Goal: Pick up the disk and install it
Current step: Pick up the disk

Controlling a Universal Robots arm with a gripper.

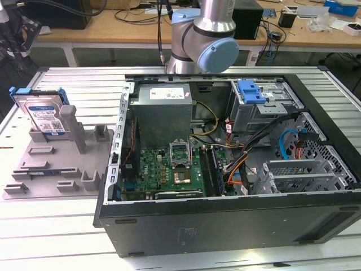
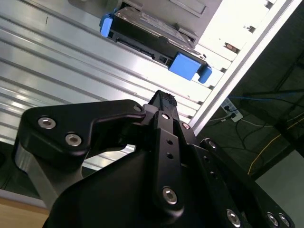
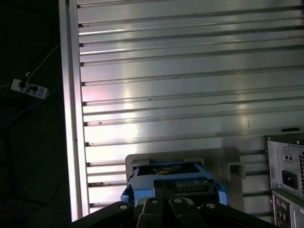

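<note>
Table (image 1: 67,226) of ribbed aluminium slats carries everything, its near edge cut off in the exterior view. On it, toward the exterior view's right, lies an open computer case (image 1: 225,228) with its boards, cables and a grey power-supply box (image 1: 161,107) exposed. Behind the case rises the robot arm (image 1: 206,34), whose upper part runs out of the picture. A grey fixture (image 1: 56,169) sits on the table just beside the case, on the exterior view's left. The disk (image 1: 46,116) stands tilted in the far end of that fixture, label facing out, its lower part hidden behind a grey post. A bare blue bracket (image 1: 251,91) rests on the drive cage inside the case.

In the second wrist view the black claw (image 2: 163,99) points toward the disk (image 2: 152,28) but is clearly apart from it and holds nothing. Its tip is in view, and it stands shut. In the first wrist view the claw's links cover the near part of the disk (image 3: 190,183).
</note>
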